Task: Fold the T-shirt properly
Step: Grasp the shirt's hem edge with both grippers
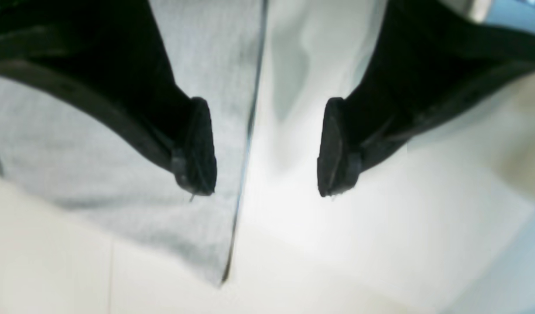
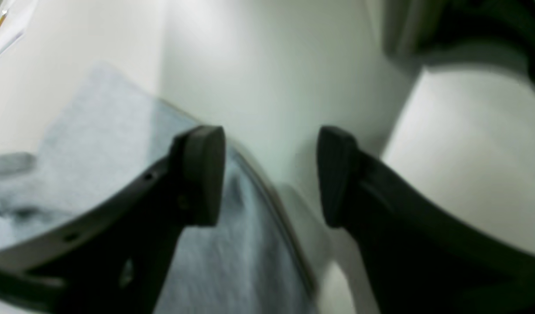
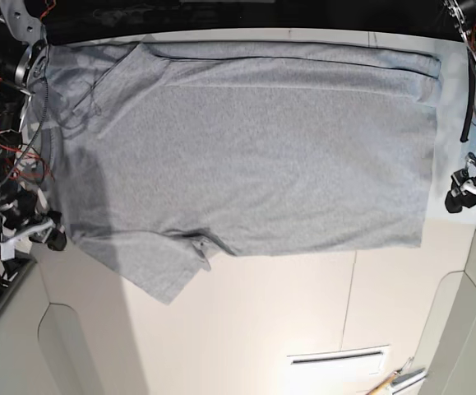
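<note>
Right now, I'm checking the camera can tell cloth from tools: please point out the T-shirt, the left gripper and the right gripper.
T-shirt (image 3: pixel 254 156): base view, plain middle
Left gripper (image 1: pixel 267 148): left wrist view, between fingertips
Right gripper (image 2: pixel 271 176): right wrist view, between fingertips

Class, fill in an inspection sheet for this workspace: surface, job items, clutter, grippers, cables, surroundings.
Surface: pale table, a seam running toward its front edge
Job items: grey T-shirt spread out, not folded up; a flap juts toward the front
Clutter: white paper-like item and a yellow pencil-like item at the front
Left gripper: open, by a shirt edge
Right gripper: open, near cloth edge
Cables: red and dark, along right arm
Surroundings: grey floor
</note>
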`<state>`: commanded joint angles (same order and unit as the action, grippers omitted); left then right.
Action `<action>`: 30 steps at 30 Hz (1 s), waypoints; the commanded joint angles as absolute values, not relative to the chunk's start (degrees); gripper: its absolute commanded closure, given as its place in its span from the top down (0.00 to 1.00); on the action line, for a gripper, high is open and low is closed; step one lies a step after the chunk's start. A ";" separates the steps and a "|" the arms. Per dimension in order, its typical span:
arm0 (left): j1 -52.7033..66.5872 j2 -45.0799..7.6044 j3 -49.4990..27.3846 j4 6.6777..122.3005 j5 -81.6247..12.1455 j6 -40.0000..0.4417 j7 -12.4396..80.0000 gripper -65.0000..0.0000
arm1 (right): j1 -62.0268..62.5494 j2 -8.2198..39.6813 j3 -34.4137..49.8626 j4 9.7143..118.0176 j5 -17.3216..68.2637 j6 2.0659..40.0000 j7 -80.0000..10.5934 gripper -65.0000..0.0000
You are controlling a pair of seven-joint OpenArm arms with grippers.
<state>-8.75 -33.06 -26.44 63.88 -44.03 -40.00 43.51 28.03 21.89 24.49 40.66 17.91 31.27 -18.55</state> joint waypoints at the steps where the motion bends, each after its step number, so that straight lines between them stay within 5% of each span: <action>1: -11.16 -33.08 -25.12 60.47 -42.81 -40.00 42.76 0.61 | 28.03 21.91 24.49 39.88 17.72 31.29 -18.46 0.51; 9: -23.40 -32.45 -15.84 41.50 -39.55 -40.00 39.88 0.61 | 28.03 21.52 24.36 37.89 16.95 31.77 -18.20 0.51; 23: -25.69 -27.00 -13.04 40.53 -37.85 -39.66 39.22 0.61 | 28.05 17.93 18.76 37.89 18.46 33.01 -18.22 0.51; 25: -25.71 -27.00 -13.04 40.53 -37.85 -39.68 39.22 0.56 | 28.05 17.93 17.54 37.89 18.48 33.01 -18.22 0.51; 30: -25.71 -27.00 -13.04 40.53 -37.87 -40.00 40.12 0.24 | 28.05 17.93 15.94 37.89 18.46 32.97 -18.22 0.44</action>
